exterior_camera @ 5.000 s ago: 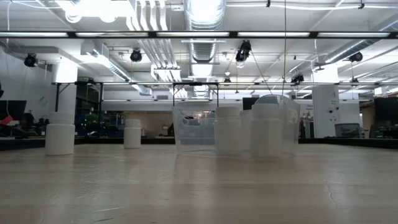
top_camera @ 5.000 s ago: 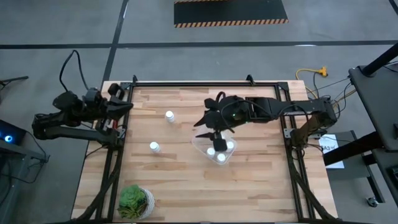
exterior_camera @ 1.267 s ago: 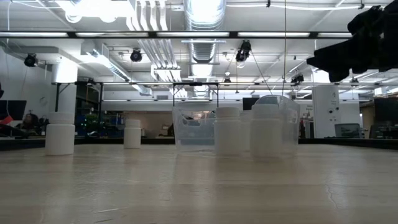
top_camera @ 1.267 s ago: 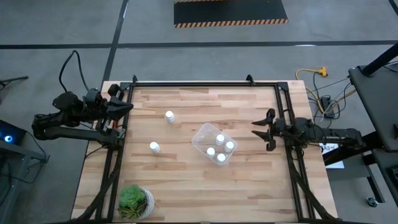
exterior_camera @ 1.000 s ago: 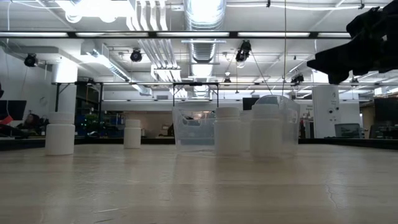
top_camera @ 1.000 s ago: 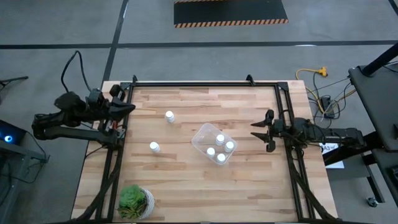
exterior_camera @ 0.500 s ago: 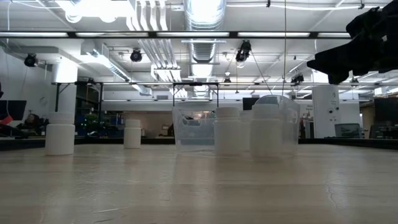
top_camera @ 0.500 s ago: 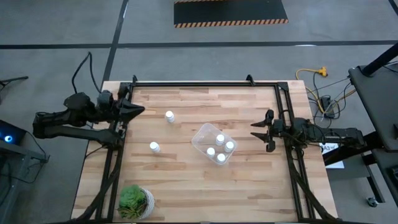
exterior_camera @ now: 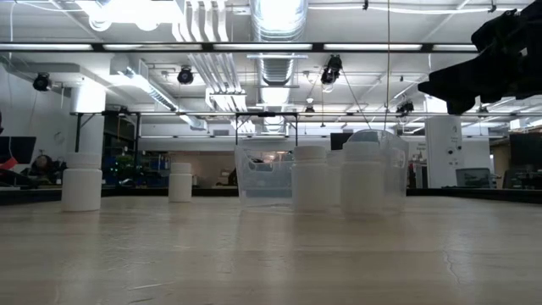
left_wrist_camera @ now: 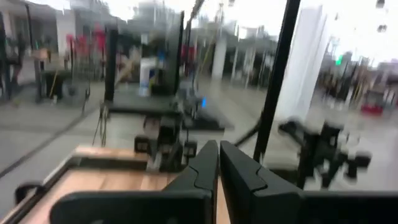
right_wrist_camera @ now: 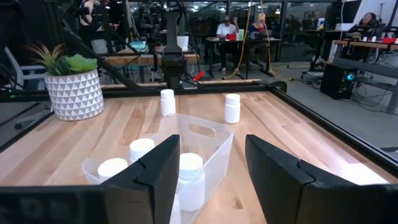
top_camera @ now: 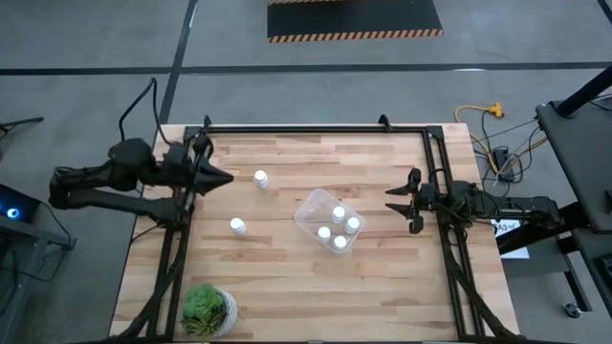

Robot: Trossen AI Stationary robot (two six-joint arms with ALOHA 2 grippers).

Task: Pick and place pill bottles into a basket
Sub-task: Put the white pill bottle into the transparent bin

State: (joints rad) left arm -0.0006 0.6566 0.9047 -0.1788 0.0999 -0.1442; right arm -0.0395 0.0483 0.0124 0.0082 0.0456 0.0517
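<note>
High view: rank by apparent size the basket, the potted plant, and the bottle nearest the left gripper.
1. basket, the clear tub holding four bottles, looks largest.
2. potted plant at the table's front left, clearly smaller than the tub.
3. pill bottle, just ahead of the left gripper, smallest by far.
All stand on the table, so the order is safe.
</note>
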